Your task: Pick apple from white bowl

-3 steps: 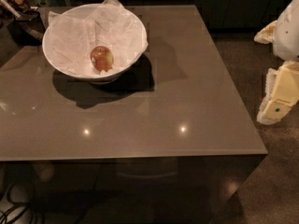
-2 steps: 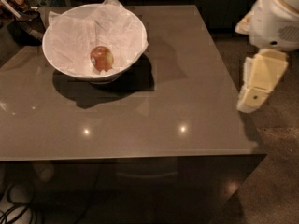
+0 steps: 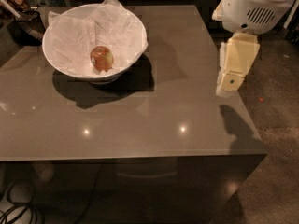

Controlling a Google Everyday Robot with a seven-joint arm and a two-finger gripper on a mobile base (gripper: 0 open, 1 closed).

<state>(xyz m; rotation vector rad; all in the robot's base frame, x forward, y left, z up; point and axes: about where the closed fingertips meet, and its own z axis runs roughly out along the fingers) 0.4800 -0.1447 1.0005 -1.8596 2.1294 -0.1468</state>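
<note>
Leftward since earlier, the gripper (image 3: 231,80) hangs over the table's (image 3: 140,120) right edge; I cannot tell how open it is. The apple (image 3: 101,59) lies in the bowl (image 3: 122,67), far left.

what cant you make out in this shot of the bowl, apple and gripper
Camera view:
- Gripper, hanging over the right edge of the table: the arm above it is cut off by the top edge.
- Apple: underside and far side face away from the camera.
- Base of the white bowl: hidden by its own wall and shadow.
- Dark objects at top left: cut off by the edges, too dim to identify.
</note>
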